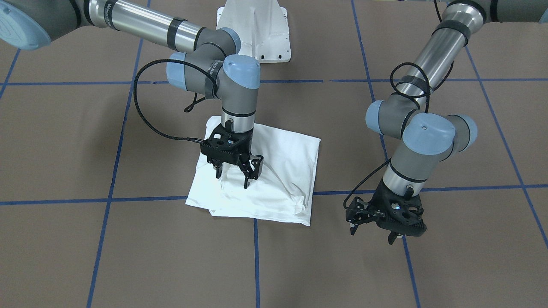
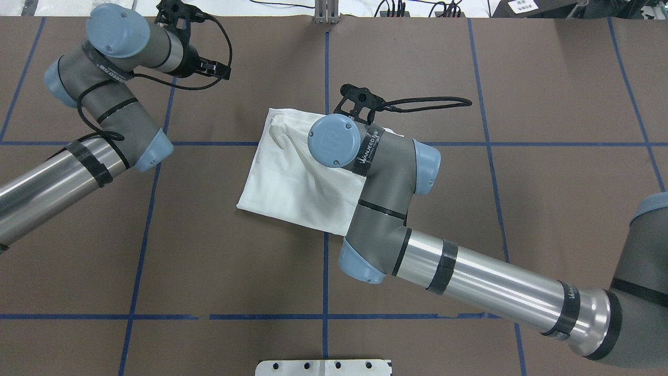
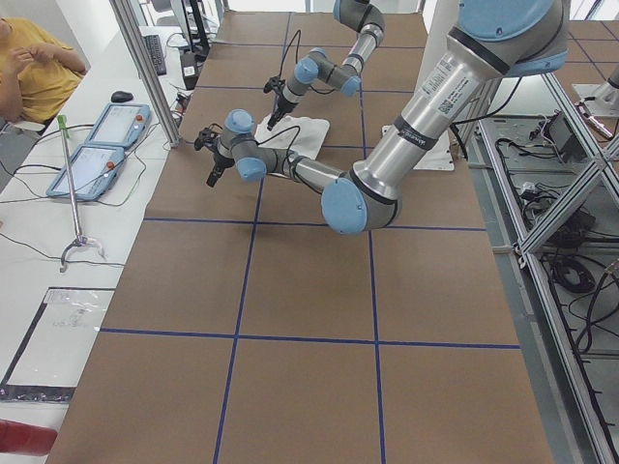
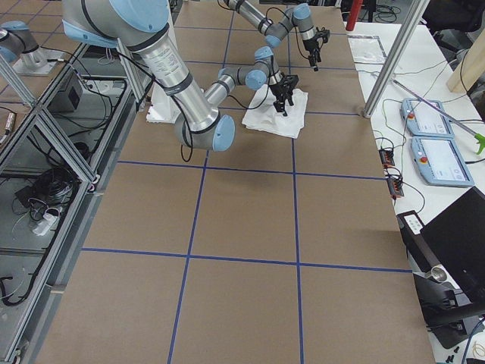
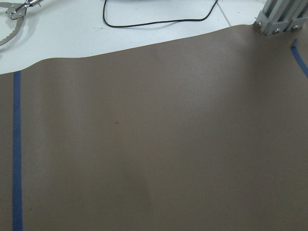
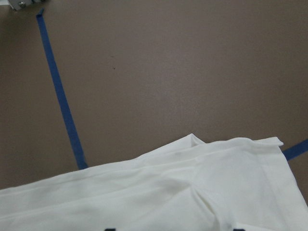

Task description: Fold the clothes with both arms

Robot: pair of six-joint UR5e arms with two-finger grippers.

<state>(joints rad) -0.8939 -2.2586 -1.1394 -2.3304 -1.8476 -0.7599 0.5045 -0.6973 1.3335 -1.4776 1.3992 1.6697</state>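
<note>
Exterior front-facing view: the white T-shirt lies folded into a rough rectangle on the brown desk, across a crossing of the blue tape lines and just in front of the white pedestal. The right gripper points down at a slant over the side of the shirt nearer its own arm. Its fingers are spread, their tips show against the cloth, and a wrinkle rises between them. Whether the tips press into the fabric is hard to tell. The left gripper hangs over bare desk, well apart from the shirt, with its fingers wide and nothing in them. In the right wrist-mounted view, the shirt's folded edge fills the lower part of the picture, with small black marks at the bottom border.
</note>
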